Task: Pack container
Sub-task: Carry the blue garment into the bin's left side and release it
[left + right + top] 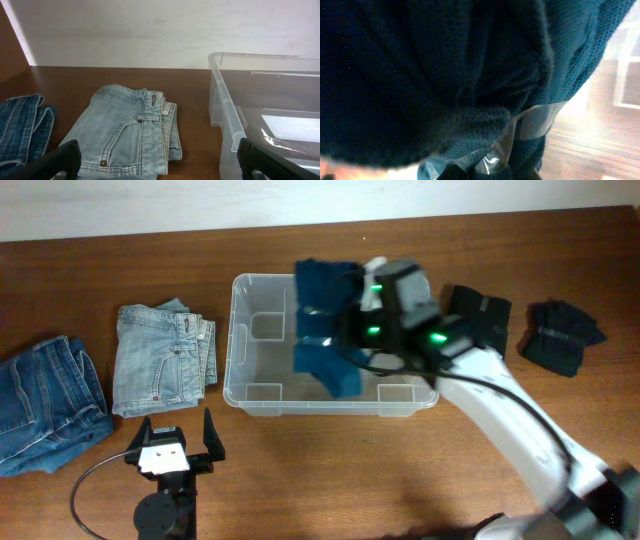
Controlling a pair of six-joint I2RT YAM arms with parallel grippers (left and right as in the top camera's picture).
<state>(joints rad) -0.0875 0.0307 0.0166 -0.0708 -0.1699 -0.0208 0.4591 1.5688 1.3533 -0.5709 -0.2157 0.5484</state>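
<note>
1. The white right arm (520, 430) reaches from the lower right corner over the large clear plastic rectangular container (238, 350), which stands in the middle of the brown wooden table (330, 480).
2. The right gripper (375, 320) holds a dark teal knitted garment (325, 330) that hangs over the container.
3. The left gripper (178, 423) rests near the front edge with its jaws wide apart and nothing between them, pointing at the folded light-blue jeans (160, 360).
4. The right fingers are hidden by the cloth, which nearly fills the right wrist view. A clear tape band (535, 120) crosses it.
5. Only the overhead view shows two dark folded clothes (565, 335) right of the container. The darker blue jeans (45, 405) are cut off at the left edge.
</note>
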